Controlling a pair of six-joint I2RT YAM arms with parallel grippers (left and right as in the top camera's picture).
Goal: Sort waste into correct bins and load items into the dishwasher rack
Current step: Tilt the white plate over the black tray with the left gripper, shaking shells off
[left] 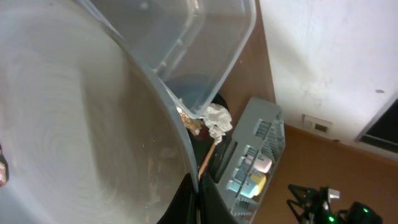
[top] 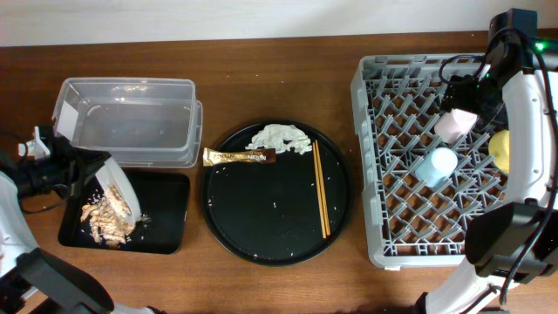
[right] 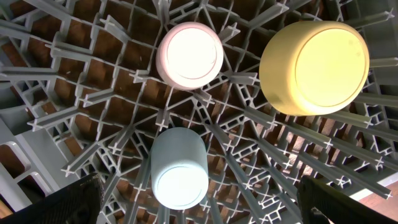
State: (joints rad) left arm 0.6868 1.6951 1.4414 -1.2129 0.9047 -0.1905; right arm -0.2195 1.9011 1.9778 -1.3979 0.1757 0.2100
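Note:
My left gripper is shut on the rim of the pale grey plate and holds it tilted over the shallow black tray. Beige food scraps lie on that tray below the plate. In the left wrist view the plate fills the left side, with my fingers pinching its edge. My right gripper hangs open and empty above the dishwasher rack. The rack holds the pink cup, blue cup and yellow bowl, all upside down. The tissue, wrapper and chopsticks lie on the round black tray.
The clear tub stands behind the black tray, with nothing visible inside. The large round black tray sits in the middle, between the bins and the rack. The right arm's elbow is at the rack's front right corner.

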